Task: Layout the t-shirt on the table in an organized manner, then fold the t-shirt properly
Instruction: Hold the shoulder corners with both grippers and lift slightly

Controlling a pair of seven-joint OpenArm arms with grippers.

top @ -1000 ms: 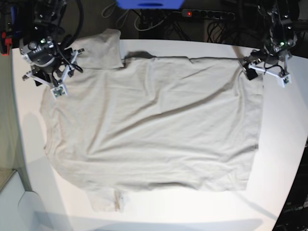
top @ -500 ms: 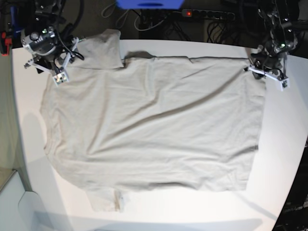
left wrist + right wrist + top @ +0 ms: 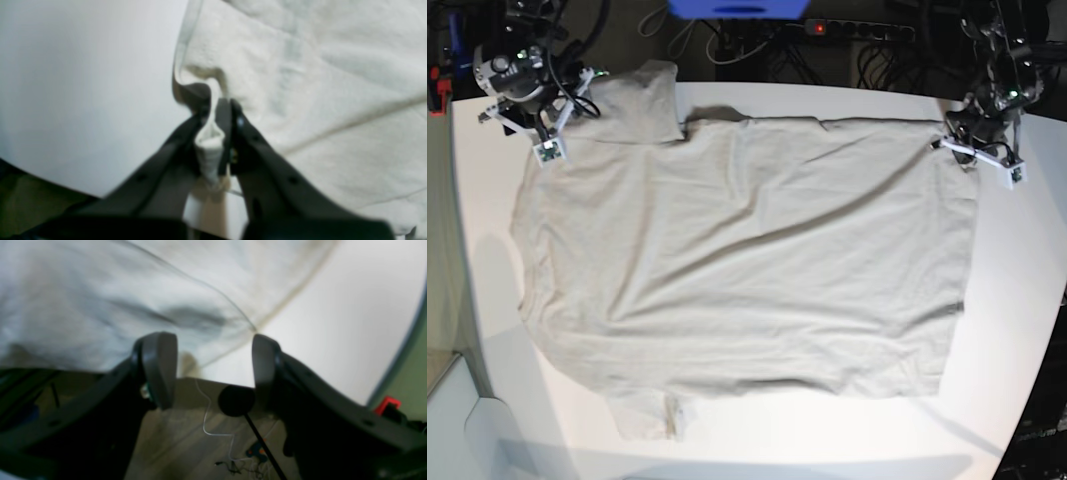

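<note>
The t-shirt (image 3: 747, 270), light grey-beige and softly wrinkled, lies spread nearly flat across the white table (image 3: 1017, 300), covering most of it. One sleeve points toward the far left corner, the other lies folded near the near edge. Its far right corner is pinched up into a small fold (image 3: 208, 146).

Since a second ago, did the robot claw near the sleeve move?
Yes. In the base view the right gripper, jaws open, has moved outward from the t-shirt, toward the far corner of the table, above the shoulder area.
</note>
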